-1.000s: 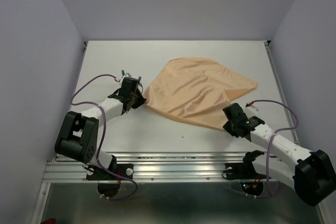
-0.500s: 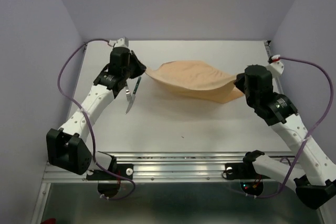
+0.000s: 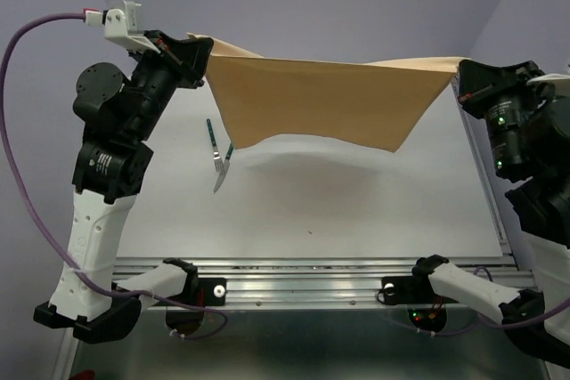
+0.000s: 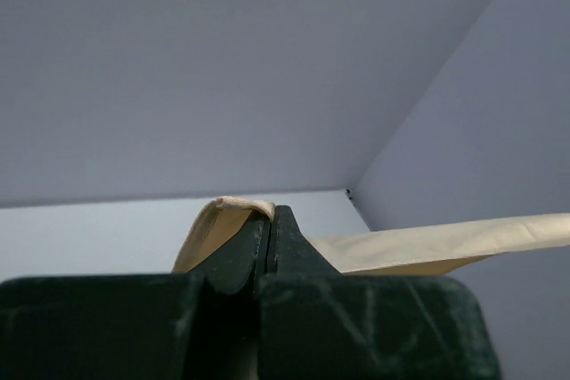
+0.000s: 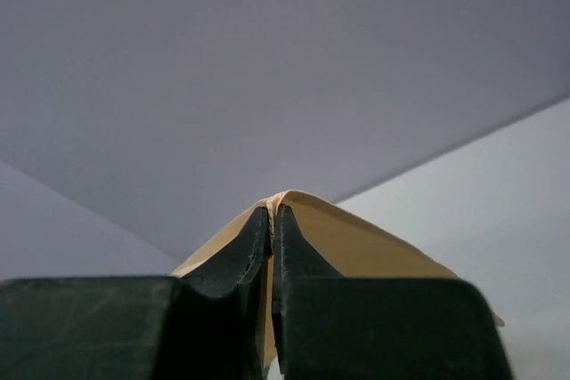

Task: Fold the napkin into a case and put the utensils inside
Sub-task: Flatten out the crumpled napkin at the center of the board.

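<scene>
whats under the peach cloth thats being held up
A silvery fork and a thin dark green handle lie on the white table; the peach-tan satin napkin hangs in the air above the table.

The top camera sits high behind the arm bases (image 3: 191,289), looking forward and down over the whole desk (image 3: 356,211). Each wrist camera peers closely along its own fingers, the left fingers (image 4: 236,255) and the right fingers (image 5: 245,251), facing up at the walls (image 4: 223,60). All three views share the napkin (image 3: 312,100).

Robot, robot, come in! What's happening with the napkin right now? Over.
Both shut: left gripper on one napkin corner, right gripper on another. Napkin hangs spread in the air, not folded yet. Below, utensils lie on table. Nothing in the way.
</scene>
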`<state>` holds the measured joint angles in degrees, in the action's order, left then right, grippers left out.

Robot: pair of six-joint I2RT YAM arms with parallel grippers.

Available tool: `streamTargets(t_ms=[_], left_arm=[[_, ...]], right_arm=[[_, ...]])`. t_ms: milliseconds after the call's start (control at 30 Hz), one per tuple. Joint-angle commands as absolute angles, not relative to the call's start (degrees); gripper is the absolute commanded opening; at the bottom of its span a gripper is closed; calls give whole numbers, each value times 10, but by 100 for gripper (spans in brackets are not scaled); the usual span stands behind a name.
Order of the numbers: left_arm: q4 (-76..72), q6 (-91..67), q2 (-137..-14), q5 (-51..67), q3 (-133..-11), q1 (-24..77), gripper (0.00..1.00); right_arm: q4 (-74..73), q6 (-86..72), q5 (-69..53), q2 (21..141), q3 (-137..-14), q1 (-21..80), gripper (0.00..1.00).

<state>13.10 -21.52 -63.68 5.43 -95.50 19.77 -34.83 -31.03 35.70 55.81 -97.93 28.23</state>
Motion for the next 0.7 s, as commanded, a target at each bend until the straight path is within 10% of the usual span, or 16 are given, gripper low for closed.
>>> streamTargets(t_ms=[0, 667], left_arm=[[146, -173, -617, 87, -1004, 196, 0], [137, -178, -559, 128, -926, 196, 0]], right_arm=[[-323, -294, 312, 538, -1023, 286, 1], [-310, -281, 379, 481, -950, 286, 1]])
